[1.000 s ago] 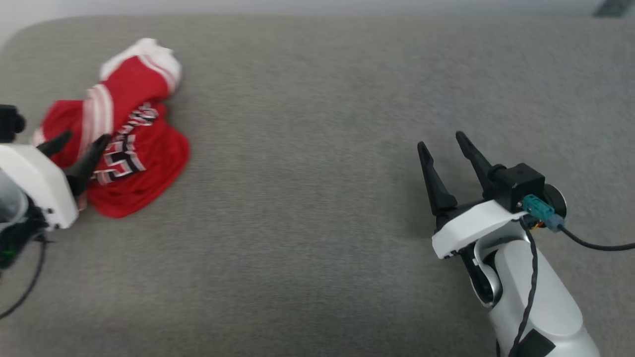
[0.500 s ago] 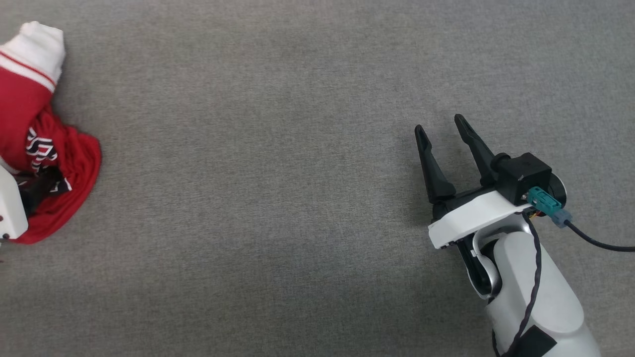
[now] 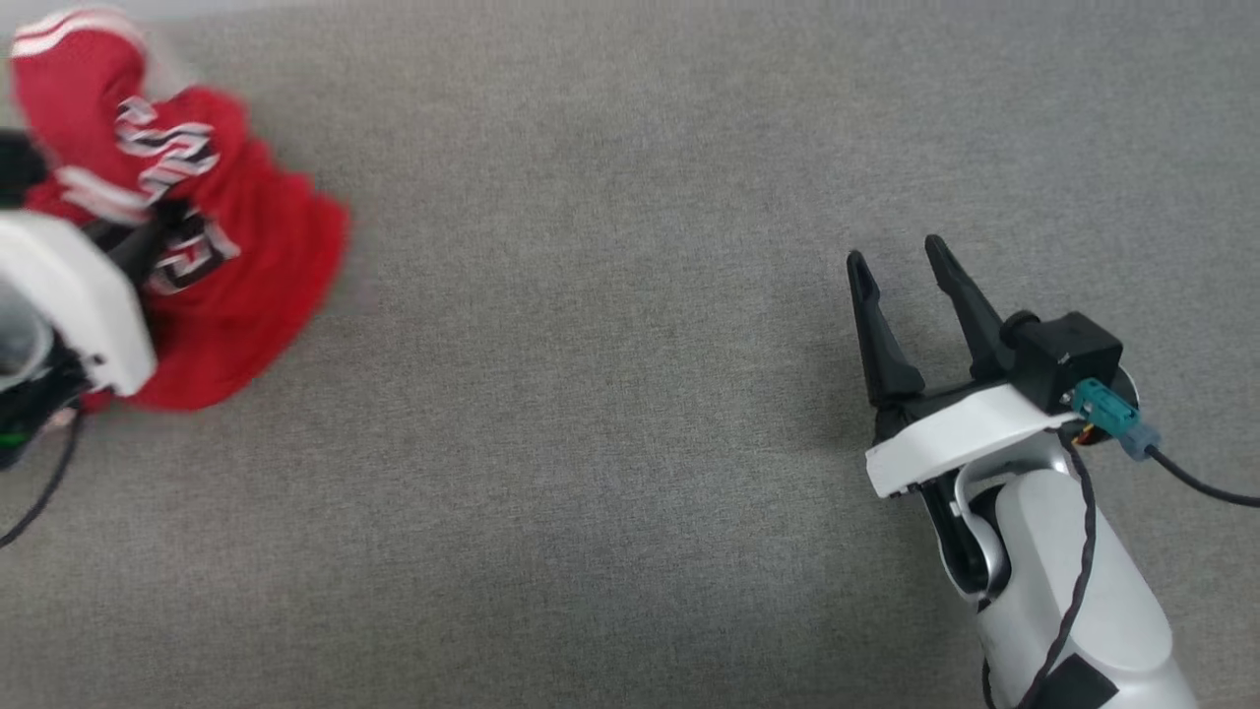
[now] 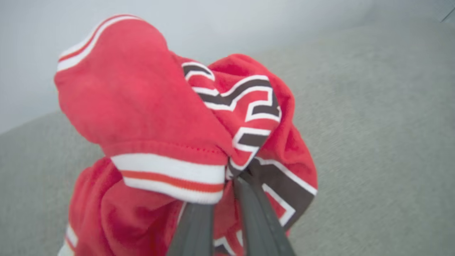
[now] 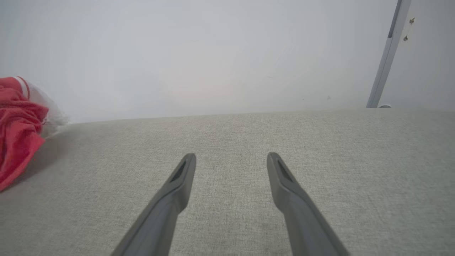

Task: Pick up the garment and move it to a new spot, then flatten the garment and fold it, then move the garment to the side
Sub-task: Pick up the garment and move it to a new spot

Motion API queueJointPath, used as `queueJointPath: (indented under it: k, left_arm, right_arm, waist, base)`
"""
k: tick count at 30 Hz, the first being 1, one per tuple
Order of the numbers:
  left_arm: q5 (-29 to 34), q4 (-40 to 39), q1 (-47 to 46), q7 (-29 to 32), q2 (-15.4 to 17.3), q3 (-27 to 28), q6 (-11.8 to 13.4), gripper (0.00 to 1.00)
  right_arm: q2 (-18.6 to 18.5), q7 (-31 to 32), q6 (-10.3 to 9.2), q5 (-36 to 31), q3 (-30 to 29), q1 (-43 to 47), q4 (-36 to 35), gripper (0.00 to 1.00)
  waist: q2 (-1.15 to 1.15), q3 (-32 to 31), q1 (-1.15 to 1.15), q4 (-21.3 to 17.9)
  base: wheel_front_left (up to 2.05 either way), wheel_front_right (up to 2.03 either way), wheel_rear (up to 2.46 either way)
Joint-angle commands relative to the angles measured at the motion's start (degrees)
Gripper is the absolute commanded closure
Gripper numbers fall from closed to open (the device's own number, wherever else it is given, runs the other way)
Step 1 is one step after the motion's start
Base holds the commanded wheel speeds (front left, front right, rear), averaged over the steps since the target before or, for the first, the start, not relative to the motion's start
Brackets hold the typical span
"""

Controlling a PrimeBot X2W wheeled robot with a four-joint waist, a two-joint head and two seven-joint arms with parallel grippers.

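The red jersey T-shirt point(image 3: 246, 295), bunched at ten o'clock on the grey fabric surface point(image 3: 610, 414), looks light, soft and floppy, best taken where the left gripper point(image 4: 234, 177) pinches its crumpled fold beside the striped trim, while the right gripper point(image 3: 898, 258) at three o'clock gapes empty.

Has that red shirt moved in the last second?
Yes, toward the grey surface's far edge: the garment, pinched by the left pincer, now reaches it; earlier it lay short of it.
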Motion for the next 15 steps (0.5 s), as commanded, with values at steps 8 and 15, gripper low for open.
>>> queueJointPath:
  k: [8, 15]
  left_arm:
    - [3.8, -12.4, -8.9, -2.5, -4.7, -8.7, 0.0, 1.0]
    - [4.9, -24.3, -13.2, 0.9, -10.3, -12.8, 0.1, 1.0]
  right_arm:
    - [0.0, -0.3, 0.0, 3.0, 0.7, 1.5, -1.3, 0.0]
    - [0.0, -0.3, 0.0, 6.3, -0.2, 2.1, -4.0, 0.0]
  waist:
    - [0.0, -1.0, 0.0, -3.4]
    - [0.0, 2.4, 0.0, -9.6]
  base:
    - [0.0, 0.0, 0.0]
    - [0.0, 0.0, 0.0]
